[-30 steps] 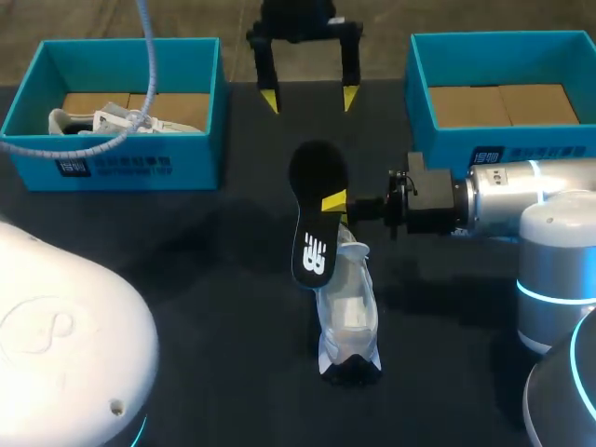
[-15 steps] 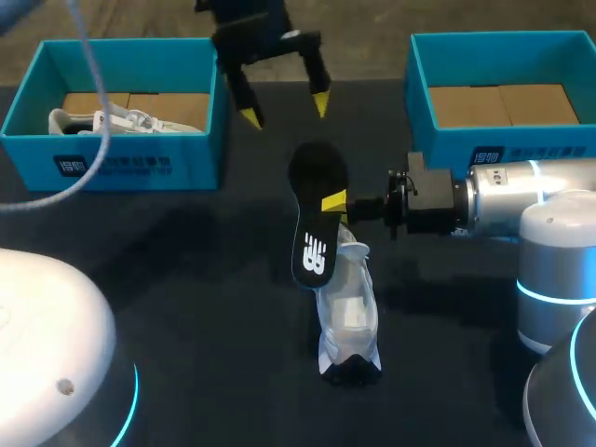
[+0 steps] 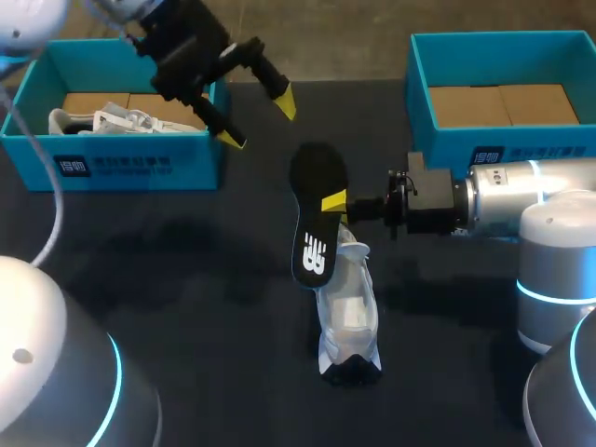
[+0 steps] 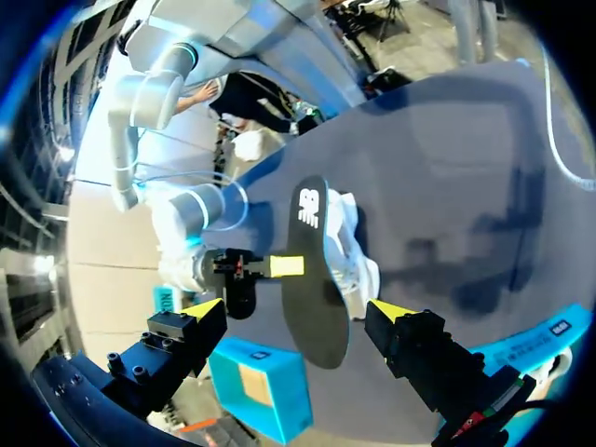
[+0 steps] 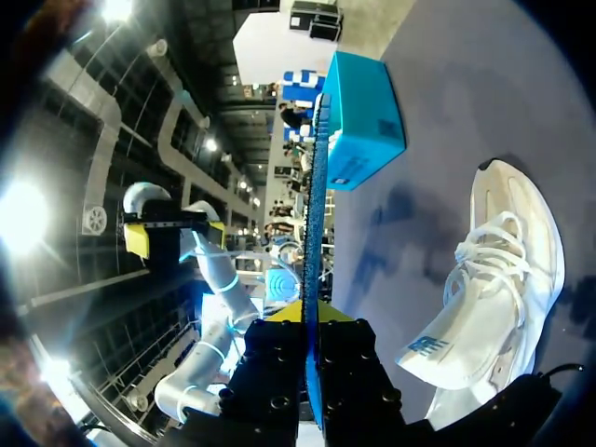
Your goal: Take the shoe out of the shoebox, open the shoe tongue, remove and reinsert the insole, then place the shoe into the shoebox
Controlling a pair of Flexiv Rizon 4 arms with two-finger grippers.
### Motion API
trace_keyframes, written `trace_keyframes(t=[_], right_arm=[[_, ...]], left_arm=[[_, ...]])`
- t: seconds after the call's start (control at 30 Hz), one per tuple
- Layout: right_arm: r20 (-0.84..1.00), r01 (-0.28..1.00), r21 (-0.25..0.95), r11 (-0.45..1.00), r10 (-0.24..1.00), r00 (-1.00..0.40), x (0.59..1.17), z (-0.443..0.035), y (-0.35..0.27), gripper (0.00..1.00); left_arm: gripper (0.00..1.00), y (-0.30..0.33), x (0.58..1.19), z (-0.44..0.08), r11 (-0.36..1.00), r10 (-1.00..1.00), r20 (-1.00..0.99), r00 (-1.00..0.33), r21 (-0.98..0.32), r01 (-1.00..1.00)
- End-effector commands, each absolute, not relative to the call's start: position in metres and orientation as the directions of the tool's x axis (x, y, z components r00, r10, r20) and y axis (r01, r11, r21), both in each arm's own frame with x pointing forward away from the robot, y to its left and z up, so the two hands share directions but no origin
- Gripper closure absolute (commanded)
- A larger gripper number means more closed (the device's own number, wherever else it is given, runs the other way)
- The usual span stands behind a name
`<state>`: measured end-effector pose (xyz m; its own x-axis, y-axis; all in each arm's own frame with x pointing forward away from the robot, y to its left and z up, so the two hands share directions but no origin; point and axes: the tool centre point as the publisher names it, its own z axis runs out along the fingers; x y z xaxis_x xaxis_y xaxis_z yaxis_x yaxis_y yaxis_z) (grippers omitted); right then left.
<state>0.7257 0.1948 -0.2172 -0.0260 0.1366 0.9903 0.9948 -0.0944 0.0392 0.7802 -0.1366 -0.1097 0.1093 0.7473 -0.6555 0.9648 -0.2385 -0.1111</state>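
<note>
**Insole up in the right gripper, shoe lying underneath**

The right gripper (image 3: 337,201) is clamped on the black insole (image 3: 315,219), and the right wrist view shows the insole edge-on between the fingers. From above, its broad face looks up at the camera. The long axis runs from the far side of the table toward the robot, rounded end pointing away and logo end nearest. That near end overlaps the white shoe (image 3: 346,317), and whether the two touch is hard to make out.

The shoe lies on the dark table (image 3: 186,279), nearly in line with the insole, with its dark end toward the robot. Toe from heel is not clear from above.

The left gripper (image 3: 258,120) hangs over the far left with its fingers spread wide and nothing between them, just beside the left blue box (image 3: 121,168). A second white shoe (image 3: 112,119) sits in that box. The right blue box (image 3: 419,93) shows only its cardboard floor, and the right arm cuts off its near corner.
</note>
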Motion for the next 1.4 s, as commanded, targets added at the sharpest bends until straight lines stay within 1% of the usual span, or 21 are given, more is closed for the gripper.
trace_keyframes(t=[0.03, 0.13, 0.3, 0.37, 0.4, 0.43, 0.73, 0.8, 1.0, 1.17, 1.27, 1.4], right_arm=[[0.99, 0.995, 0.039, -0.095, 0.14, -0.025, 0.725, -0.217, 0.197, 1.0], [0.99, 0.995, 0.039, -0.095, 0.14, -0.025, 0.725, -0.217, 0.197, 1.0], [0.99, 0.995, 0.039, -0.095, 0.14, -0.025, 0.725, -0.217, 0.197, 1.0], [0.99, 0.995, 0.039, -0.095, 0.14, -0.025, 0.725, -0.217, 0.197, 1.0], [0.99, 0.995, 0.039, -0.095, 0.14, -0.025, 0.725, -0.217, 0.197, 1.0], [0.99, 0.995, 0.039, -0.095, 0.14, -0.025, 0.725, -0.217, 0.197, 1.0], [0.99, 0.995, 0.039, -0.095, 0.14, -0.025, 0.725, -0.217, 0.197, 1.0], [0.99, 0.995, 0.039, -0.095, 0.14, -0.025, 0.725, -0.217, 0.197, 1.0], [0.99, 0.995, 0.039, -0.095, 0.14, -0.025, 0.725, -0.217, 0.197, 1.0], [0.99, 0.995, 0.039, -0.095, 0.14, -0.025, 0.725, -0.217, 0.197, 1.0], [0.99, 0.995, 0.039, -0.095, 0.14, -0.025, 0.725, -0.217, 0.197, 1.0], [0.99, 0.995, 0.039, -0.095, 0.14, -0.025, 0.725, -0.217, 0.197, 1.0]], left_arm=[[0.0, -0.133, 0.776, -0.114, -0.202, 0.657, -0.75, 0.082, -0.07, 0.977], [0.0, -0.125, 0.772, -0.127, -0.185, 0.593, -0.803, 0.065, -0.058, 0.981], [0.0, -0.108, 0.774, -0.144, -0.187, 0.473, -0.881, 0.021, -0.077, 0.979], [0.0, -0.103, 0.772, -0.145, -0.172, 0.403, -0.915, 0.023, -0.051, 0.984], [0.0, -0.098, 0.769, -0.143, -0.18, 0.391, -0.919, 0.056, -0.017, 0.984], [0.0, -0.09, 0.767, -0.136, -0.148, 0.427, -0.899, 0.095, 0.035, 0.988], [0.0, -0.09, 0.767, -0.136, -0.148, 0.427, -0.899, 0.095, 0.035, 0.988], [0.0, -0.092, 0.768, -0.15, -0.161, 0.362, -0.93, 0.065, 0.006, 0.987], [0.0, -0.099, 0.772, -0.185, -0.074, 0.276, -0.961, 0.034, 0.014, 0.997], [0.0, -0.104, 0.779, -0.2, -0.054, 0.122, -0.992, 0.027, 0.021, 0.998], [0.0, -0.113, 0.78, -0.205, -0.054, 0.026, -1.0, -0.005, -0.006, 0.999], [0.0, -0.129, 0.772, -0.208, -0.028, -0.01, -1.0, -0.006, -0.005, 1.0]])
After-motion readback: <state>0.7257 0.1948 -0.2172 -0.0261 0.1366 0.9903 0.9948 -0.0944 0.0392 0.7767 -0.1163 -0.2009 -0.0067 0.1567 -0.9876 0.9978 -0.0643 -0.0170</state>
